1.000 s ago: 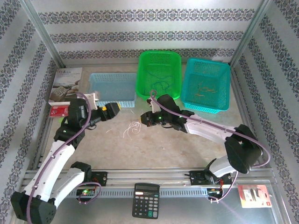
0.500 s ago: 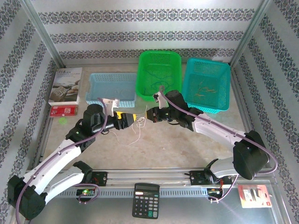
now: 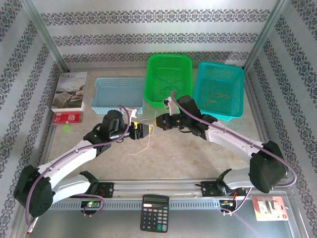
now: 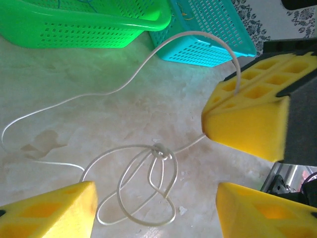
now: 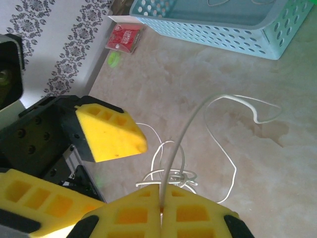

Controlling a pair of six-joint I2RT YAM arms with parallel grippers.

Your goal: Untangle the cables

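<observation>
Thin white cable, one small knot with loose loops around it, trails onto the pale tabletop just on the near side of the green perforated plastic basket. Right claw is clamped on a strand rising from the knot. Left claw is apart, with the loops between its fingers.

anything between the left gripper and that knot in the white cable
Nothing visible. The knot hangs in the air just ahead of the open left gripper. The right gripper, shut on the white cable, sits off to one side, not in the path.
</observation>
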